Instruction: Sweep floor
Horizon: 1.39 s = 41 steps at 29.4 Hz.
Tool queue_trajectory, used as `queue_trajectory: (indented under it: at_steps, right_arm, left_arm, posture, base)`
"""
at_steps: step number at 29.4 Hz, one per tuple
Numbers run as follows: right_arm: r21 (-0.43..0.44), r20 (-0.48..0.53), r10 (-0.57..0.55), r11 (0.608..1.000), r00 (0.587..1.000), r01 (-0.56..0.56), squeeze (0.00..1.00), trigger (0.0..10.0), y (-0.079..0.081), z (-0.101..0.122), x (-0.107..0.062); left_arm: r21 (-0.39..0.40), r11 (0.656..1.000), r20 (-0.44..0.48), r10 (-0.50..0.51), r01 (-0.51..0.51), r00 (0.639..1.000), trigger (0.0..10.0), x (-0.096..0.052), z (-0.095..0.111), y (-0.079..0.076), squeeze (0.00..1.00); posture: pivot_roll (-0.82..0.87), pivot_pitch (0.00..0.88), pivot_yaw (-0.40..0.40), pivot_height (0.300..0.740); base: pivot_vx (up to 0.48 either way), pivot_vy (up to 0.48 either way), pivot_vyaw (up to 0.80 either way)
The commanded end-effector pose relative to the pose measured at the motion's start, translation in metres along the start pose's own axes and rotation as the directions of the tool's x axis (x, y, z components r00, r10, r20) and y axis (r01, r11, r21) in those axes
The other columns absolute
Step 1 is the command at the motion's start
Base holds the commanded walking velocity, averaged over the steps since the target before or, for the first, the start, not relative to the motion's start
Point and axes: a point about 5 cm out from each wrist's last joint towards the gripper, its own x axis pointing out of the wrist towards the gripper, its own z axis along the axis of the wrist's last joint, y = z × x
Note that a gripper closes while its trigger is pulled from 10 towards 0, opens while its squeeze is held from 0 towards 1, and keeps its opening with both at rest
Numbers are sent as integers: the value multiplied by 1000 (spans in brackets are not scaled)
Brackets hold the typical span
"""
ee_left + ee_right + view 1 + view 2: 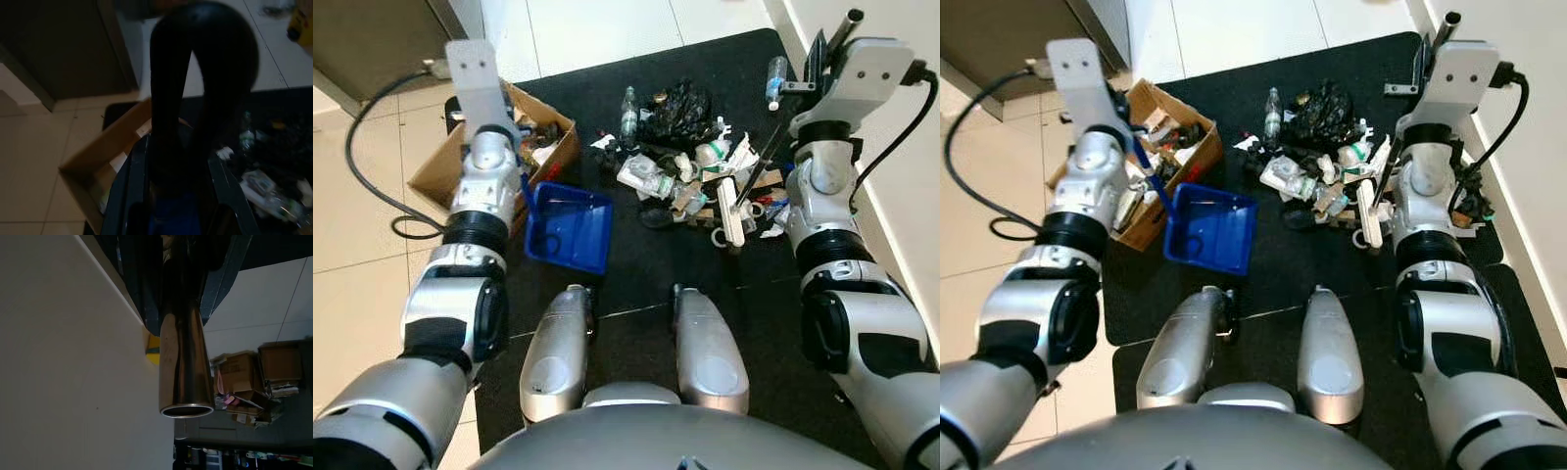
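Litter (690, 166) — bottles, wrappers, a black bag — sits at twelve o'clock on the black mat (646, 264). Left gripper (195, 147) clamps the blue dustpan's (570, 227) handle at ten o'clock; right gripper (183, 289) clasps the metal broom pole (183, 367) at two o'clock beside a white wall.

Pale tiled floor (372, 294) with a black mat (656, 264) on it. On the mat: a litter pile (690, 171) and a blue dustpan (570, 227). A cardboard box (435, 171) straddles the mat's edge.
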Motion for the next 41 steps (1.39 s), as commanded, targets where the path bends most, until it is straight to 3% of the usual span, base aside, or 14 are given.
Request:
queue_trajectory:
  at_steps: [1, 8, 10, 13, 16, 19, 22, 29, 34, 35, 41]
  right_arm:
    - [4, 25, -1, 1000, 1000, 1, 0, 10000, 3, 3, 1]
    - [10, 30, 3, 1000, 1000, -4, 0, 10000, 7, 5, 3]
    - [9, 31, 0, 1000, 1000, 0, 0, 10000, 5, 5, 3]
    - [8, 31, -2, 1000, 1000, 1, 0, 10000, 5, 4, 3]
    - [3, 30, -6, 1000, 1000, 6, 0, 10000, 3, 4, 3]
    - [-13, 26, -24, 1000, 999, 24, 0, 10000, -3, 3, 3]
    - [-21, 25, -31, 999, 999, 32, 0, 10000, -5, 2, 3]
    - [-51, 25, -33, 998, 999, 35, 0, 10000, -8, 1, 1]
    - [-61, 37, -46, 997, 998, 48, 0, 10000, -12, 2, 0]
    - [-66, 44, -55, 996, 998, 57, 0, 10000, -16, 3, 0]
    - [-84, 55, -82, 993, 995, 86, 0, 10000, -28, 4, -1]
  left_arm:
    - [18, 999, 10, 35, -35, 999, 10000, 2, 2, 7, 0]
    - [11, 999, -33, 30, -30, 999, 10000, 2, -7, 1, 0]
    - [0, 1000, -77, 3, -3, 997, 10000, 1, -15, -10, 0]
    - [-11, 1000, -83, -2, 1, 997, 10000, 0, -16, -12, 0]
    - [-46, 999, -92, -28, 24, 995, 10000, -1, -16, -19, 0]
    - [-171, 981, -67, -107, 94, 992, 10000, -1, -8, -37, 0]
    - [-188, 975, -41, -131, 121, 991, 10000, 0, -3, -44, 0]
    - [-182, 976, -51, -133, 122, 990, 10000, 0, -4, -50, 0]
    - [-108, 984, -48, -148, 143, 988, 10000, -1, -9, -52, 0]
    - [-74, 987, -33, -147, 144, 989, 10000, 0, -8, -49, 0]
    - [-39, 991, -2, -126, 126, 992, 10000, 6, 2, -33, 0]
  posture:
    - [63, 102, 103, 740]
    - [58, 104, 105, 740]
    - [54, 107, 103, 740]
    - [47, 111, 102, 740]
    - [43, 114, 102, 740]
    - [33, 116, 102, 740]
    - [32, 116, 102, 740]
    - [18, 121, 108, 740]
    - [1, 129, 121, 740]
    - [4, 129, 123, 740]
    - [15, 126, 130, 740]
  base:
    - [0, 0, 0]
    - [0, 0, 0]
    - [0, 0, 0]
    - [0, 0, 0]
    - [0, 0, 0]
    - [0, 0, 0]
    - [0, 0, 0]
    - [0, 0, 0]
    - [0, 0, 0]
    - [0, 0, 0]
    - [0, 0, 0]
